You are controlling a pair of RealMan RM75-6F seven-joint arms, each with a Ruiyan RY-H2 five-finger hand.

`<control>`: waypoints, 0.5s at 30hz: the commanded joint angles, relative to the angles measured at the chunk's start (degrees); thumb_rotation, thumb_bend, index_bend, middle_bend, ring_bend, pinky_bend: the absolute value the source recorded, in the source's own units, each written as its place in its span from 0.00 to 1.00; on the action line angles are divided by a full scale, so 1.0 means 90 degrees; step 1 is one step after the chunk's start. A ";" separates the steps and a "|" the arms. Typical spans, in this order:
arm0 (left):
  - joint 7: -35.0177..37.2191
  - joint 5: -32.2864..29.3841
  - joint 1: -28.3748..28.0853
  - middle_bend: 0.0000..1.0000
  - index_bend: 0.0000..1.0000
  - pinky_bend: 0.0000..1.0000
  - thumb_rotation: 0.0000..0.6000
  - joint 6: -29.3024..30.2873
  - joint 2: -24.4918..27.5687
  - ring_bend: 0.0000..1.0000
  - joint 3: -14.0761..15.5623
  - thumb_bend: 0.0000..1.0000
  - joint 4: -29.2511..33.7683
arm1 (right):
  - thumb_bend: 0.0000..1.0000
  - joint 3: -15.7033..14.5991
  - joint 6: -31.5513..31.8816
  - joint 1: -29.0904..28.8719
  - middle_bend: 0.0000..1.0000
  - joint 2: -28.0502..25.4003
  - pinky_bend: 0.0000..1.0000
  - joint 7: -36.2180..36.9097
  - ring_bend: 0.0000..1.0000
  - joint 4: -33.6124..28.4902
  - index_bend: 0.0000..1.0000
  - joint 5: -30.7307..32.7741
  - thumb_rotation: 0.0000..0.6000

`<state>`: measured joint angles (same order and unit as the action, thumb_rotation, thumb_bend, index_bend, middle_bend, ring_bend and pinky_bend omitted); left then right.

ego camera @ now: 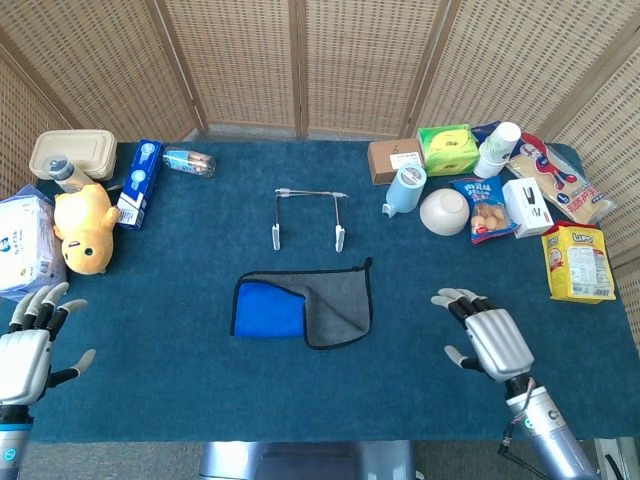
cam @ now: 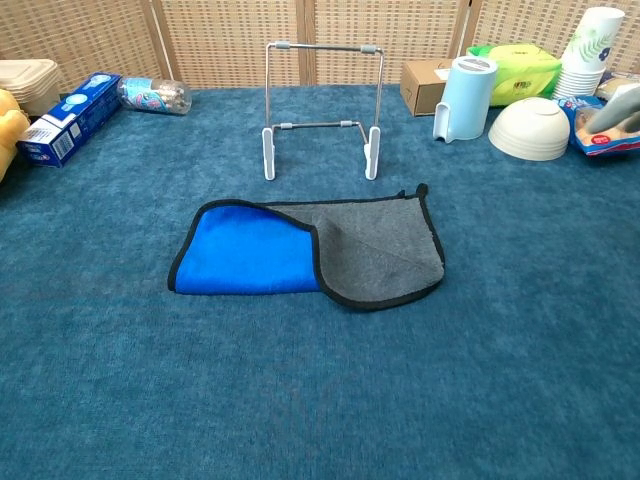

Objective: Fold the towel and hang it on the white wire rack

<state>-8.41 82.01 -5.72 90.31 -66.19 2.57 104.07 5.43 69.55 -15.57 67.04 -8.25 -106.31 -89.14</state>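
One towel (ego camera: 305, 309) lies flat near the middle of the blue table (ego camera: 200, 240), partly folded: a grey flap with dark edging is turned over on the right, and the bright blue side shows on the left. One white wire rack (ego camera: 308, 217) stands upright just behind the towel, apart from it, with nothing hanging on it. The left hand (ego camera: 25, 350) sits at the near left corner of the table, fingers spread and holding nothing, well apart from the towel. The right hand (ego camera: 492, 338) hovers to the right of the towel, also with fingers apart and empty, not touching the cloth. On the left side of the table are one yellow plush toy (ego camera: 83, 227), one blue box (ego camera: 139, 183), one small bottle lying on its side (ego camera: 188, 161), one beige lidded container (ego camera: 72, 153) and one white tissue pack (ego camera: 24, 247). On the right side are one cardboard box (ego camera: 392, 159), one pale blue jug (ego camera: 405, 188), one white bowl (ego camera: 444, 211) turned upside down, one green pack (ego camera: 446, 148), one stack of paper cups (ego camera: 497, 148) and several snack bags, among them one yellow bag (ego camera: 578, 262).
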 commanded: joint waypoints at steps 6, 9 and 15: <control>0.0036 0.0043 0.0066 0.11 0.25 0.00 1.00 -0.0056 -0.0030 0.00 -0.0096 0.34 -0.0021 | 0.17 -0.0086 -0.0399 -0.0366 0.17 0.0477 0.27 -0.0212 0.15 -0.0205 0.18 0.0019 1.00; 0.0036 0.0055 0.0071 0.11 0.25 0.00 1.00 -0.0076 -0.0024 0.00 -0.0154 0.33 -0.0018 | 0.16 -0.0055 -0.0605 -0.0548 0.15 0.0744 0.26 -0.0374 0.13 -0.0231 0.15 0.0130 1.00; 0.0057 0.0108 0.0092 0.11 0.25 0.00 1.00 -0.0061 0.0034 0.00 -0.0266 0.33 -0.0002 | 0.14 0.0120 -0.0997 -0.0990 0.12 0.1320 0.23 -0.0847 0.10 -0.0277 0.08 0.0409 1.00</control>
<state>-7.91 82.98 -4.91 89.75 -65.91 0.18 104.03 5.82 61.77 -23.10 77.33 -14.41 -108.70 -86.43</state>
